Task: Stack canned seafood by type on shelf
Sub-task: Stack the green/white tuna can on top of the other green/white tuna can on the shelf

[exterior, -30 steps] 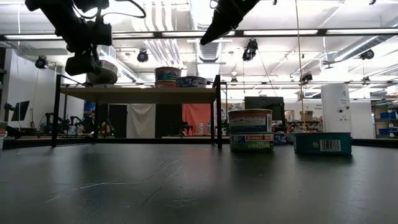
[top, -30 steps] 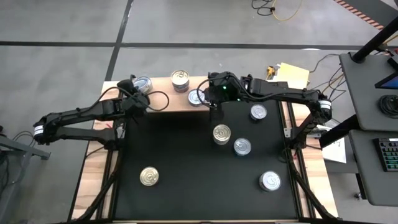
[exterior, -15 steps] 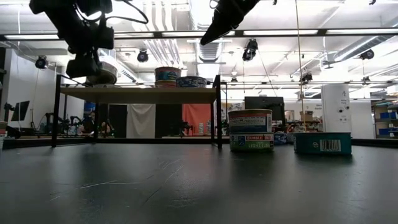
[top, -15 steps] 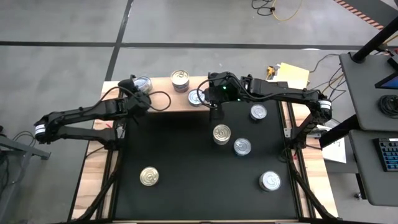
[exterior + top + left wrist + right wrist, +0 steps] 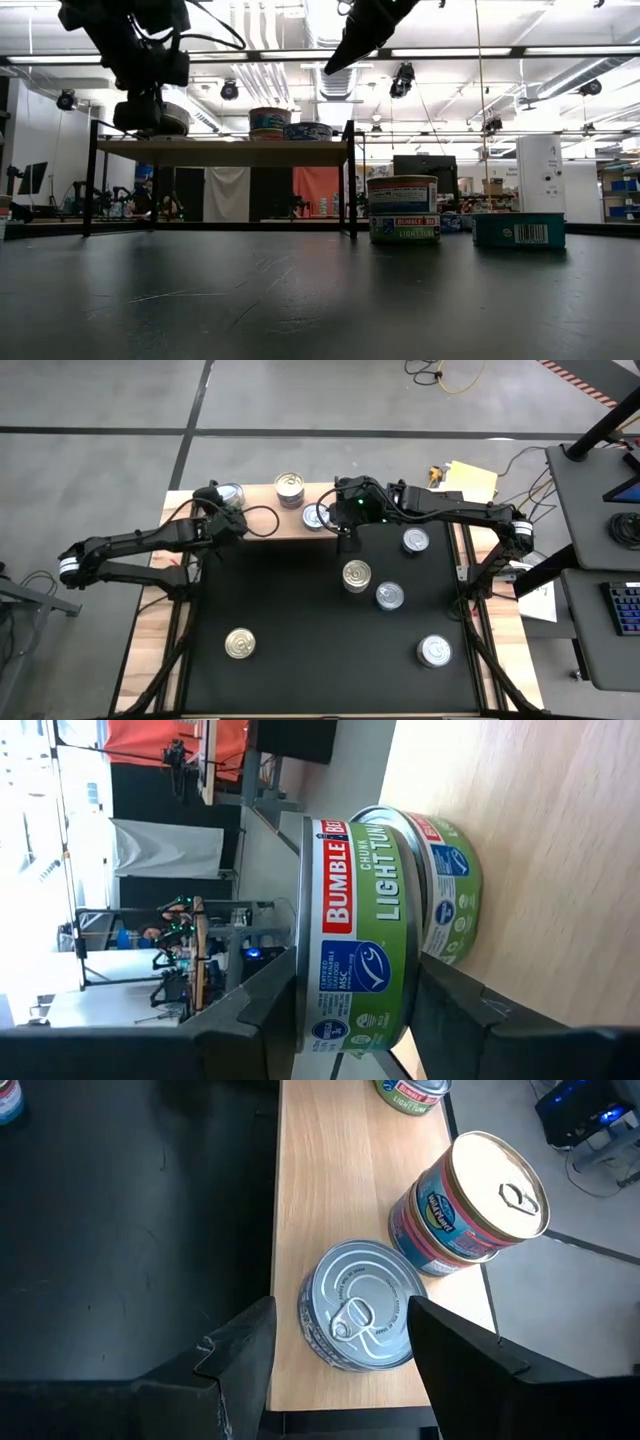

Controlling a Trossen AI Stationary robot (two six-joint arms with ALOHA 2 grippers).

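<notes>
The shelf (image 5: 265, 525) is a light wooden stand along the table's far edge. At its left end my left gripper (image 5: 222, 505) is shut on a green-labelled can (image 5: 350, 935). That can lies over a second green can (image 5: 450, 880) standing on the wood. A gold-topped stack (image 5: 290, 487) stands mid-shelf, and a silver-topped can (image 5: 358, 1318) stands on the right end. My right gripper (image 5: 340, 1370) hovers open above that silver-topped can, touching nothing. My left gripper pinches the upper green can at its near edge, one finger (image 5: 265, 1010) on its top face and the other (image 5: 455, 1005) at its underside (image 5: 405, 1010). The fingers come about level from the table's front. The can lies flat over the lower can, shifted toward the gripper.
Loose cans stand on the black table (image 5: 290, 610): a gold-topped stack (image 5: 356, 575), silver-topped ones (image 5: 416, 540) (image 5: 389, 596) (image 5: 433, 651) and a gold-topped one (image 5: 239, 643) near the front left. The shelf's dark posts (image 5: 350, 180) rise from the table.
My left gripper has crept slightly farther over the shelf's left end with its can and has turned a little; the can now lies more level. My right gripper has kept still.
</notes>
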